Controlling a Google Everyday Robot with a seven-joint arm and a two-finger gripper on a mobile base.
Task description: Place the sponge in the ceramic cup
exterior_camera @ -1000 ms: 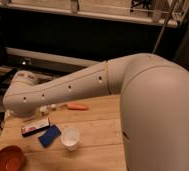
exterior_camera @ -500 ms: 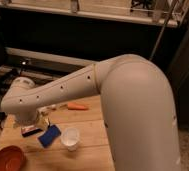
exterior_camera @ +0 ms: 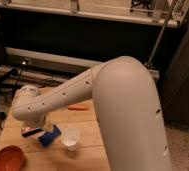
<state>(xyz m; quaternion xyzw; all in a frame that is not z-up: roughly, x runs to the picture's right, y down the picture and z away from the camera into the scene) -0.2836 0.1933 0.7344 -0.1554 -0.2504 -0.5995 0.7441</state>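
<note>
Status: sponge (exterior_camera: 49, 136) is not in the ceramic cup (exterior_camera: 70, 138); it sits on the wooden table (exterior_camera: 95, 132) at the cup's 9 o'clock, just beside it; can't tell if the two touch; one end looks slightly raised, not sure.

Cup is upright; the inside reads plain white, nothing blue in it; so the goal state isn't met.

Gripper (exterior_camera: 44, 126) hangs off the wrist at the sponge's 11 o'clock, still well above it; fingers are spread wide, released; I see no clamp on the sponge, though the wrist hides most of the contact zone; no touch yet.

Clutter: black-and-red box (exterior_camera: 30, 131) at the sponge's 9 to 10 o'clock, tight against the gripper's working area; orange-red bowl (exterior_camera: 8, 158) at the cup's 8 o'clock, near the table's front-left corner; thin orange item (exterior_camera: 78, 107) at the cup's 12 o'clock, well apart.

My read: the arm is on its way down for the pick; what's left is lowering to the sponge, closing on it, lifting, a short carry toward 3 o'clock, and a release over the cup.

Risks, as judgement: the sponge looks about as wide as the cup mouth, so it may bridge the rim; the cup is light and close, so a nudge could tip it; the box could get caught in the grasp.
</note>
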